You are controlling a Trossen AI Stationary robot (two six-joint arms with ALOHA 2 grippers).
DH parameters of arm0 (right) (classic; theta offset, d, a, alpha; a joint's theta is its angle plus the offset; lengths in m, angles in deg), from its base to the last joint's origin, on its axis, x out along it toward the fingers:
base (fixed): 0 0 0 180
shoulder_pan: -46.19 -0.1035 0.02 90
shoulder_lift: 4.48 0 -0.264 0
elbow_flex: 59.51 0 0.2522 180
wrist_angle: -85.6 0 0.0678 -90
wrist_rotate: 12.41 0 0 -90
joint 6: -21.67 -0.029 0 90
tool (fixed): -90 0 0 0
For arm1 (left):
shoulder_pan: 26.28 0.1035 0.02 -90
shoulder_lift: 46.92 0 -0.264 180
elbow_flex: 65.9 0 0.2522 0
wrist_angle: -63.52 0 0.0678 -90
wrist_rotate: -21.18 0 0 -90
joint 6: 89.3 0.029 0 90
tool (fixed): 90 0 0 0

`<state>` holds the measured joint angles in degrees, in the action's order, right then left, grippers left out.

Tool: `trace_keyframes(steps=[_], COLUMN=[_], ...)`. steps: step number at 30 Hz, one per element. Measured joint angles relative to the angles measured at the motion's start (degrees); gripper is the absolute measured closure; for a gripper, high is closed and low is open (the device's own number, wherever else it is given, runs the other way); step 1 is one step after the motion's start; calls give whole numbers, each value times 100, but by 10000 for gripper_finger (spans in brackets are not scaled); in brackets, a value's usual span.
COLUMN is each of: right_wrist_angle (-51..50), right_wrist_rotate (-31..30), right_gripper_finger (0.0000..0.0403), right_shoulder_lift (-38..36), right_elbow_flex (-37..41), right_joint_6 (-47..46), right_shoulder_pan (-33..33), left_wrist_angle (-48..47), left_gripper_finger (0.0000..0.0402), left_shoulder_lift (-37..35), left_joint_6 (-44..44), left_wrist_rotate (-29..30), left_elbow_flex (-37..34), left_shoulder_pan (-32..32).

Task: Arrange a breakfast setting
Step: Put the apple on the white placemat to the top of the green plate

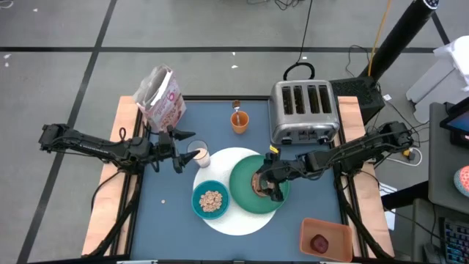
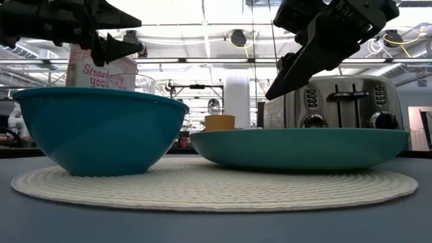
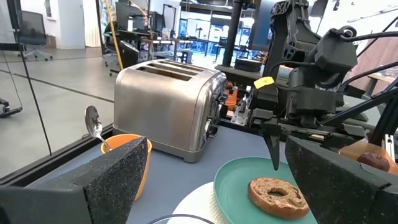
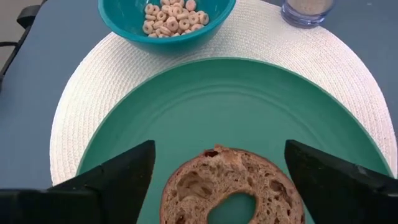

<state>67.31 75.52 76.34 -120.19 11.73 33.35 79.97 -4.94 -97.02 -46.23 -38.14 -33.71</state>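
Note:
A round white mat [image 1: 242, 216] carries a large green plate [image 1: 245, 192] and a teal bowl [image 1: 211, 199] of cereal rings. A brown ring bread [image 4: 233, 186] lies flat on the plate. My right gripper [image 4: 217, 163] hangs open just above it, slanting down, one finger on either side, touching nothing. The milk glass [image 1: 199, 155] stands at the mat's far left edge. My left gripper [image 1: 181, 150] is level and open beside the glass. The orange cup [image 1: 239, 121] holds the silver spoon [image 3: 93, 124]. The dark-red fruit [image 1: 319, 243] lies in the orange tray [image 1: 338, 229].
A silver four-slot toaster [image 1: 304, 110] stands at the far right, just behind my right arm. A pink-and-white bag [image 1: 161, 99] stands at the far left corner. Bare blue table [image 1: 157, 213] lies left of the mat.

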Motion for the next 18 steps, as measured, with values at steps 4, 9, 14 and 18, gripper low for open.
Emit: trace_keyframes(steps=[4, 9, 14, 18], right_wrist_angle=[59, 45, -4, -33], right_wrist_rotate=[502, 527, 691, 655], right_gripper_finger=[30, 29, 29, 29], right_shoulder_lift=[0, -5, -361, -925], right_elbow_flex=[0, 0, 4, 4], right_joint_6=[58, 3, 155, 141], right_shoulder_pan=[0, 0, -74, -222], left_wrist_angle=[0, -2, -13, -20], left_gripper_finger=[16, 16, 16, 16], left_shoulder_lift=[0, 0, 1, 0], left_joint_6=[4, 4, 3, 3], left_wrist_rotate=[0, 0, 0, 0], left_elbow_flex=[0, 0, 0, 0], left_shoulder_pan=[-1, 0, -1, -1])
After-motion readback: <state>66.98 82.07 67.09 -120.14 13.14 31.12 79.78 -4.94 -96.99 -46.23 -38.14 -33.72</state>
